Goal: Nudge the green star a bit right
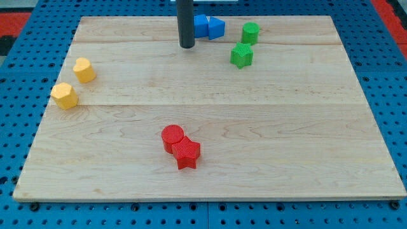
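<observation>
So far nothing of the nudge looks done, as far as we can judge: the green star point(241, 55) sits in the upper right part of the wooden board point(210, 181), apart from everything that could push it. Our tip point(186, 46) rests on the board well to the view's left of the star, with bare wood between the two, and it stands touching or just beside the left edge of the two blue blocks point(208, 27), whose shapes we cannot make out for sure. We carry no hand, only the dark rod, so there is nothing to open or close and nothing is held.

Just above and to the right of the star lies a green cylinder point(250, 32), near it but not touching. Two yellow blocks point(74, 83) lie at the view's left, and a red cylinder point(172, 136) touches a red star point(187, 153) toward the bottom centre; none of these stand in our way.

What is left, in our judgement, is the whole push: we need to bring the tip to the star's left side and press gently to the view's right. The path rightward looks free, though a slanting push upward could bring the star toward the green cylinder.
</observation>
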